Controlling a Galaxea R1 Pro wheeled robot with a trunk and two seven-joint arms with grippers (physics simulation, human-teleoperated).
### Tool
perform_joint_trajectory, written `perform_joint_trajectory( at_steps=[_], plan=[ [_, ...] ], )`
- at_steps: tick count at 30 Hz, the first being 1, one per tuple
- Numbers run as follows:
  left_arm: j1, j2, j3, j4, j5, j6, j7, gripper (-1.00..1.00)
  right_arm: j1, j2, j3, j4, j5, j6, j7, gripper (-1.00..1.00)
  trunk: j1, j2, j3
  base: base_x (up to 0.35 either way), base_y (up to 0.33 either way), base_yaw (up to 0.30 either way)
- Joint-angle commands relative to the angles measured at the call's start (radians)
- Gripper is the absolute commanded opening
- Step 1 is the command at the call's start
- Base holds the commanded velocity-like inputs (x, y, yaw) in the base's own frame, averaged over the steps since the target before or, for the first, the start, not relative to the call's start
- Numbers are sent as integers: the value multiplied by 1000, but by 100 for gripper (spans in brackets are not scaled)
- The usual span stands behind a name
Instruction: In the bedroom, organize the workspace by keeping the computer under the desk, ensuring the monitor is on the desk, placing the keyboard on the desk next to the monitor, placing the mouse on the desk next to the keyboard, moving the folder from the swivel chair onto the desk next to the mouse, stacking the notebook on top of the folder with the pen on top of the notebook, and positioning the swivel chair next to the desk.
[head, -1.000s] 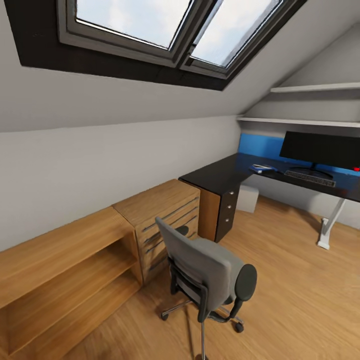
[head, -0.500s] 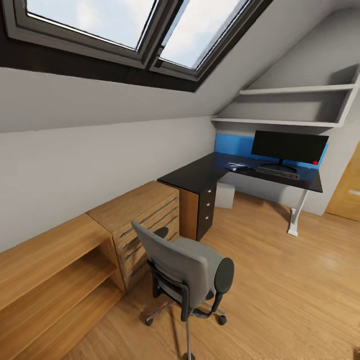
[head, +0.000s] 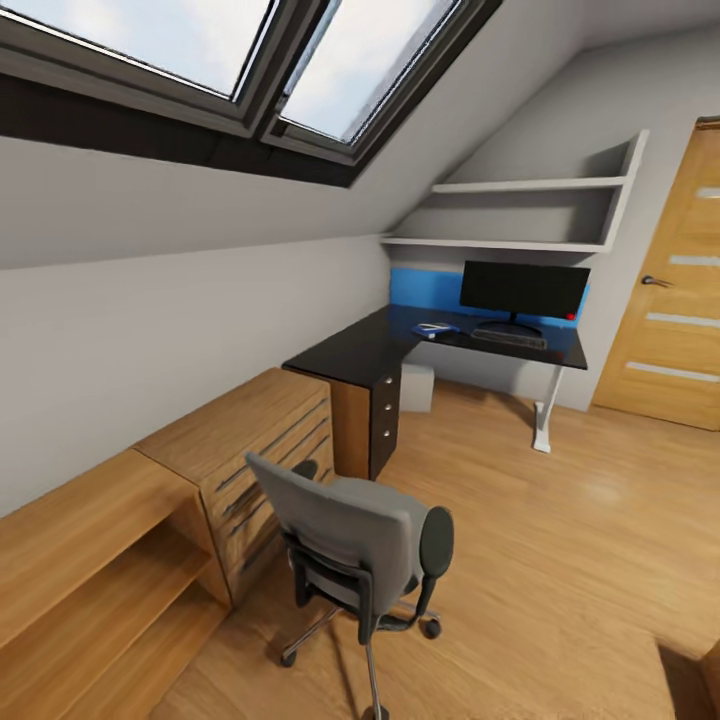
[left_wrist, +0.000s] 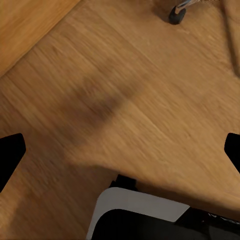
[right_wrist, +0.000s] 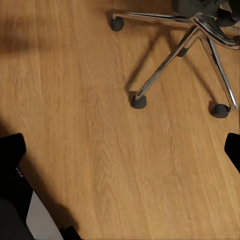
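The grey swivel chair (head: 350, 545) stands on the wood floor in front of me, well short of the black L-shaped desk (head: 350, 352). On the desk are the black monitor (head: 523, 288), the slim keyboard (head: 508, 338) before it, and the blue folder (head: 436, 328) to its left. Mouse, notebook and pen are too small to tell. The pale computer (head: 417, 388) sits under the desk. My left gripper (left_wrist: 120, 150) and right gripper (right_wrist: 120, 150) hang open over the floor, holding nothing. The chair's chrome base (right_wrist: 192, 42) lies beyond the right gripper.
A light-wood drawer and shelf unit (head: 215, 450) lines the left wall beside the chair. A wooden door (head: 672, 300) is at the right, wall shelves (head: 515, 213) hang above the desk. Open floor (head: 560, 520) stretches between the chair and the door.
The whole view has swung right, so desk and chair sit further left, and the door has come into view. Nothing on the desk has moved.
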Motion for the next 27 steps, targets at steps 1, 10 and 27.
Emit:
perform_joint_trajectory(
  at_steps=[1,10,27],
  plan=[
    [0,1,-9,-1,4,-2,7,100,-1,0,-8,2,9,-4,1,100,0,-1,-1,0,305,-296],
    [0,1,-11,-1,3,-2,7,100,-1,0,-8,2,9,-4,-6,100,0,-1,3,0,272,-296],
    [0,1,-11,-1,3,-2,7,100,-1,1,-8,2,9,-4,-6,100,0,-1,11,16,223,-296]
  ],
)
